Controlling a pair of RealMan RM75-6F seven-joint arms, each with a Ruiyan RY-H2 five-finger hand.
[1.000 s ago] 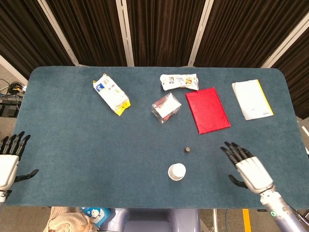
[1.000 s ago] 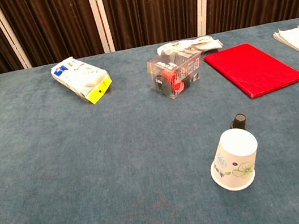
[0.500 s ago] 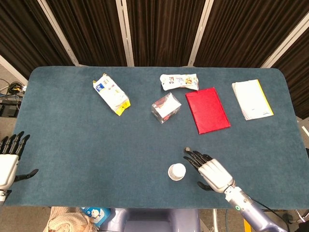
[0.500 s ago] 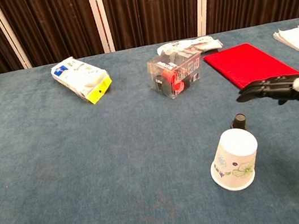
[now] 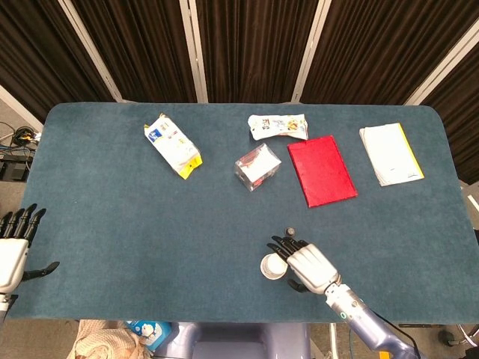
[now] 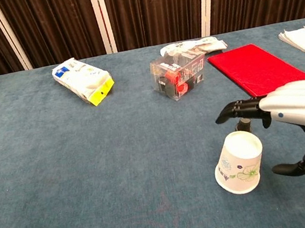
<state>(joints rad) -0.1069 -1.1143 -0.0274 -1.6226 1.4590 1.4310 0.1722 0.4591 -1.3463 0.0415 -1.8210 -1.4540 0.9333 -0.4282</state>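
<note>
White paper, printed with a small green and blue motif, makes up the cup [image 6: 239,162] that stands upside down near the front edge of the blue table [image 5: 105,217], a little right of its middle. The right hand [image 5: 305,264] is just to the right of the cup [image 5: 274,265], palm down, with its fingers [image 6: 239,107] stretched forward and slightly apart behind the cup and its thumb [image 6: 295,167] held low and separate at the cup's right side. In the chest view a gap shows between thumb and cup wall, and the fingers are behind the cup without clearly resting on it, so the hand holds nothing. A small black cap [image 5: 290,232] stands just behind the cup, just beyond the fingers. The left hand [image 5: 13,249] is off the table's near left corner, well apart from everything, its fingers straight and spread and its thumb out to the side, holding nothing. Farther back lie a white and yellow packet [image 5: 173,145] at left, a clear plastic box [image 5: 257,166] near the middle, a white snack wrapper [image 5: 278,126] behind the box, a red folder [image 5: 321,170] to the right of the box, and a white booklet [image 5: 390,153] at far right.
</note>
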